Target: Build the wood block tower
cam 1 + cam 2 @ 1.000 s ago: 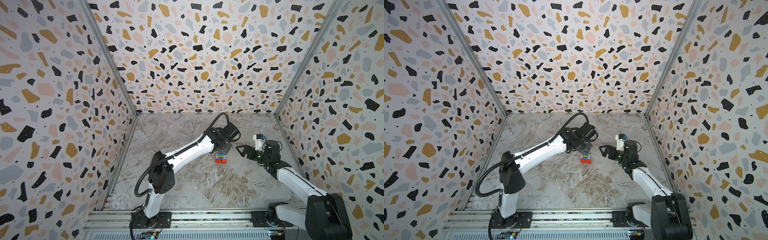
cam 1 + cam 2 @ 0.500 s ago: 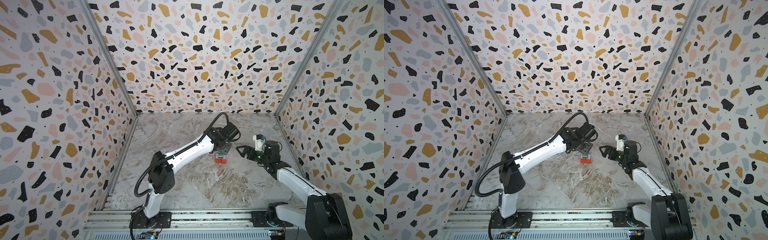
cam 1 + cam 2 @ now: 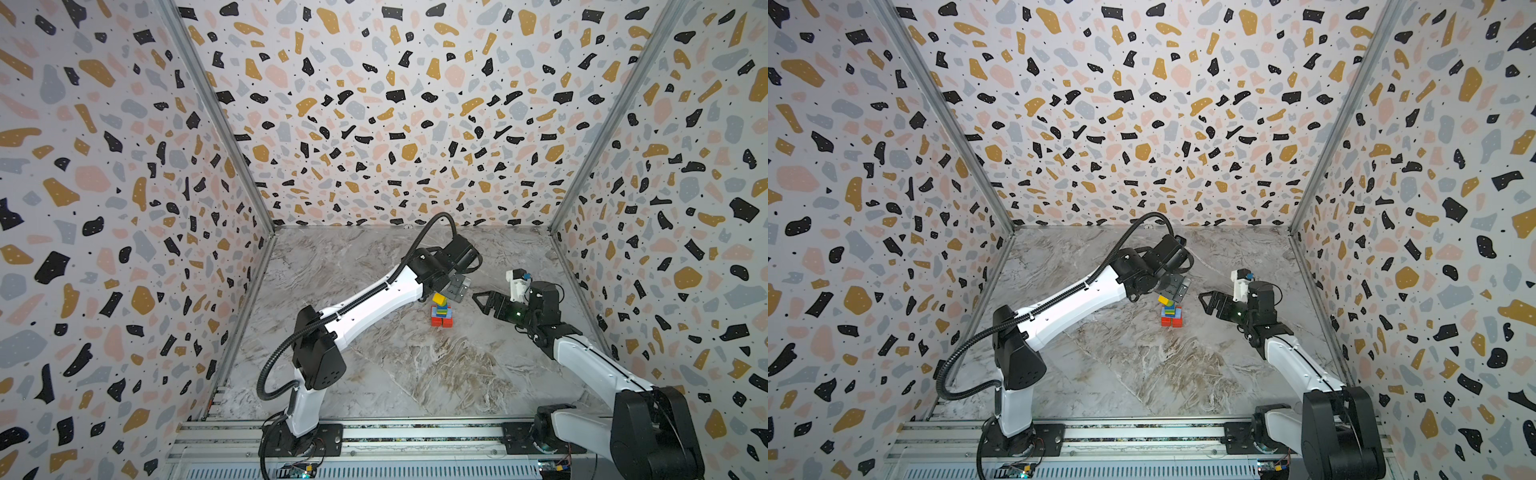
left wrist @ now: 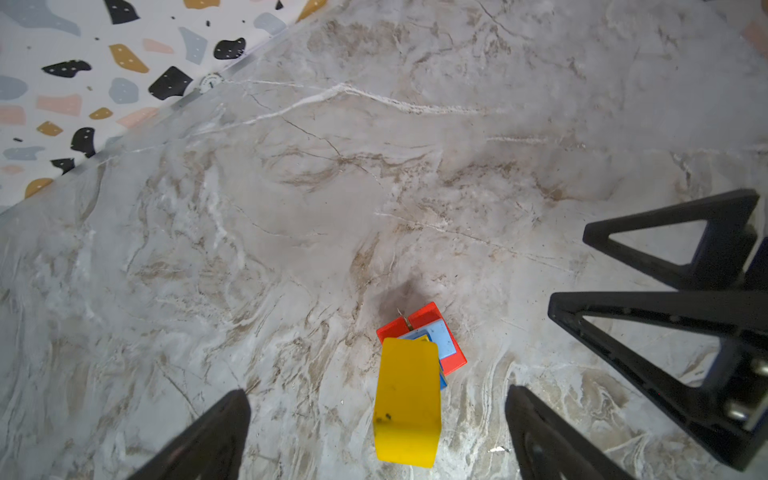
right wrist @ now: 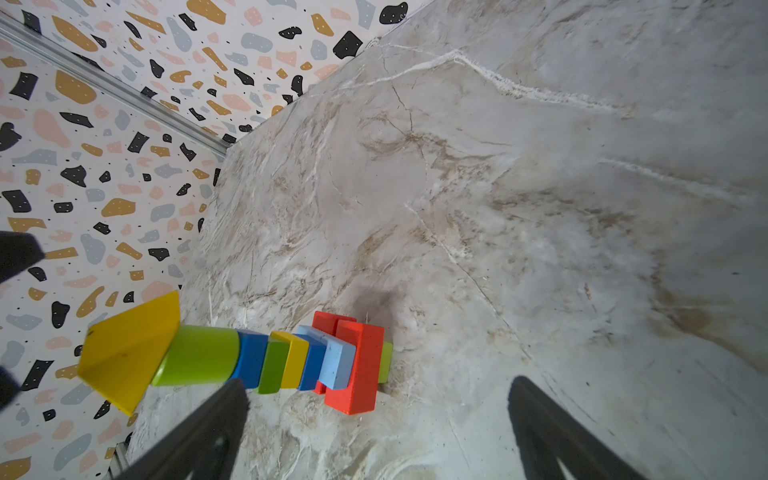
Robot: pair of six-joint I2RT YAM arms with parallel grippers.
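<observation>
Since a second ago the left gripper (image 3: 457,287) has let go of the tower's top. Its fingers were then shut over the highest piece and hid it; now they stand wide apart, and the yellow block (image 3: 439,298) shows bare in both top views. In the left wrist view the two dark fingers (image 4: 216,432) flank that block, with table showing on each side, and touch nothing. The wood block tower (image 3: 1171,312) has not shifted. It stands upright on the marbled table (image 3: 395,374), close to the middle and a little toward 3 o'clock. Seen from the right wrist, its layers start at the base with red blocks (image 5: 357,365) side by side and a sliver of lime at the foot. Above them come light blue, blue, yellow, green and blue, then the lime cylinder (image 5: 195,355). The yellow block sits on top, turned cornerwise to the layers below. In both top views the left gripper hangs at about 1 o'clock of the tower's top. The right gripper (image 3: 478,300) is where it was, at 3 o'clock of the tower, near it but apart, with its tips pointing toward 9 o'clock at the column. Its fingers are spread wide and hold nothing.
</observation>
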